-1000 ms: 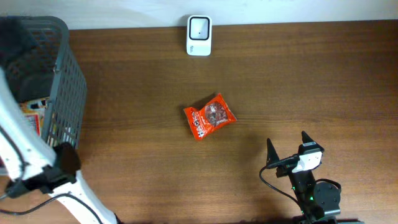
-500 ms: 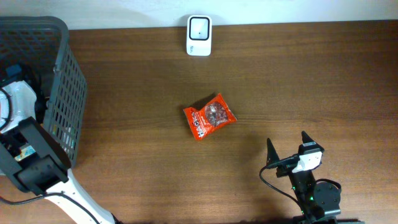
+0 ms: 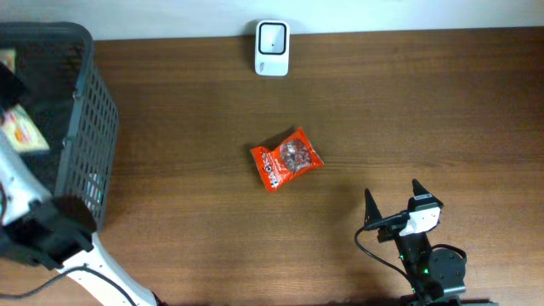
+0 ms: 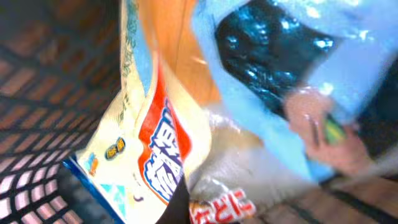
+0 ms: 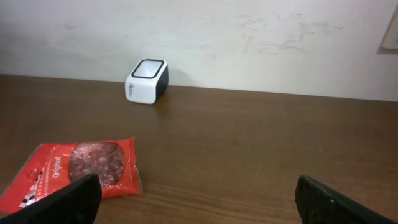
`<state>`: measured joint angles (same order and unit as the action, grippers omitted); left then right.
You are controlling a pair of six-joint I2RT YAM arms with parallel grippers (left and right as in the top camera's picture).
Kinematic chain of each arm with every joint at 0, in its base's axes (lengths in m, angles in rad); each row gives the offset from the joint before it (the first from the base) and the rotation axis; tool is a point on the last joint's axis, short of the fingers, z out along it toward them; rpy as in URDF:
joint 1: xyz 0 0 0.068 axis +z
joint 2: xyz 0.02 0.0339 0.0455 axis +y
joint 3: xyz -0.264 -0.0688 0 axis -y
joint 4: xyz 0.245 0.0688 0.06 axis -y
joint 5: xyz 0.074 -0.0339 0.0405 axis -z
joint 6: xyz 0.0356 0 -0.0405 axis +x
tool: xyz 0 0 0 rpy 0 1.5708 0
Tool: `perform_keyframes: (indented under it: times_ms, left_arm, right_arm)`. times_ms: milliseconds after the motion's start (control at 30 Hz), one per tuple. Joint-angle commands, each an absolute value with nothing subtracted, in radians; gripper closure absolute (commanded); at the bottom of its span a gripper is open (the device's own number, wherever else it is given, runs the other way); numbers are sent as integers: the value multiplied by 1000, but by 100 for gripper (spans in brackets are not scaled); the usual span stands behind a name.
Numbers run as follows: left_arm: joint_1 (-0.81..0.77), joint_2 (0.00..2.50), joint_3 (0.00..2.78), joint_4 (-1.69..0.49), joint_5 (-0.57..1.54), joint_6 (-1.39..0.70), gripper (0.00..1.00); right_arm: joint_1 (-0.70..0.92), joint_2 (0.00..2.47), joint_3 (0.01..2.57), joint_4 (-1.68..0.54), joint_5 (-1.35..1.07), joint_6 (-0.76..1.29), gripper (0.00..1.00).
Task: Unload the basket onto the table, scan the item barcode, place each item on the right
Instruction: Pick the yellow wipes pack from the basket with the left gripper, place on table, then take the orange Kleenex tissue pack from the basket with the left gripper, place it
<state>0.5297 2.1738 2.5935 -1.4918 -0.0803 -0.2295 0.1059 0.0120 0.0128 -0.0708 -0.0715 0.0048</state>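
Brown tabletop (image 3: 425,102) below; I'm doing the pick. Left tool (image 4: 178,206) is pinching together inside the basket (image 3: 85,127) at nine o'clock, seemingly on a snack packet (image 4: 155,137). Right tool (image 3: 391,189) is hanging spread at five. I'm judging the next move as a lift toward the scanner (image 3: 272,48) at twelve.

One scanner (image 3: 272,48), one basket (image 3: 85,127), one red packet (image 3: 286,158).

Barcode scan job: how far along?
Done: nothing scanned that shows; a red snack pack lies mid-table, short of the scanner. In hand: left end effector shut among packets in the basket; grasp unclear. Left: lift one, present barcode to scanner. Right end effector open, empty.
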Motion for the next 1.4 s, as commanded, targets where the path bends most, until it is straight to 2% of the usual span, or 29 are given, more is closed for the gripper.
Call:
perform_keyframes:
  times_ms: [0, 33, 100, 133, 233, 333, 467, 567, 600, 633, 667, 700, 733, 767, 900, 933, 967, 1100, 1233, 1367]
  left_arm:
    - [523, 2037, 2814, -1554, 323, -245, 100]
    - [488, 1967, 2845, -1564, 530, -246, 100]
    - [351, 1905, 2845, -1565, 605, -246, 100]
    - [270, 1904, 2845, -1581, 579, -246, 100]
    - [-120, 1968, 2721, -1625, 253, -246, 100]
    - [-378, 2090, 2554, -1553, 177, -246, 100]
    - [-583, 2272, 2402, -1329, 36, -246, 100]
    - [-674, 2398, 2401, -1241, -59, -245, 100]
    - [-704, 2440, 2401, -1230, -110, -245, 90]
    - [-730, 2475, 2401, -1235, -144, -216, 72]
    - [-740, 2485, 2401, -1238, -178, -172, 35]
    - [-746, 2485, 2403, -1248, -236, -151, 32]
    - [-746, 2477, 2448, -1305, -319, -152, 21]
    - [-732, 2462, 2557, -1391, -337, -152, 9]
    - [-567, 2331, 2950, -1588, -337, -270, 7]
    - [-487, 2283, 3039, -1631, -337, -269, 4]
    - [-342, 2214, 3132, -1688, -337, -268, 2]
    - [74, 2087, 3132, -1688, -299, -267, 4]
    - [382, 2048, 2877, -1688, -299, -215, 3]
    - [617, 2048, 2368, -1676, -111, -215, 5]
  right_arm:
    - [111, 6, 6, -73, -73, 15, 1]
    - [111, 6, 6, -73, -73, 15, 2]
    - [111, 6, 6, -73, -73, 15, 2]
    - [111, 6, 6, -73, -73, 15, 1]
    - [111, 6, 6, -73, -73, 15, 2]
    - [111, 6, 6, -73, -73, 15, 2]
    - [111, 6, 6, -73, -73, 15, 1]
    - [111, 6, 6, -73, -73, 15, 2]
    - [111, 6, 6, -73, -73, 15, 1]
    - [111, 6, 6, -73, -73, 15, 2]
    - [111, 6, 6, -73, -73, 15, 2]
    - [111, 6, 6, -73, -73, 15, 2]
    - [111, 6, 6, -73, -73, 15, 2]
    - [111, 6, 6, -73, -73, 15, 2]
    - [111, 6, 6, -73, -73, 15, 2]
    - [111, 6, 6, -73, -73, 15, 2]
    - [111, 6, 6, -73, -73, 15, 2]
    - [111, 6, 6, -73, -73, 15, 2]
    - [111, 6, 6, -73, -73, 15, 2]
    - [111, 6, 6, -73, -73, 15, 1]
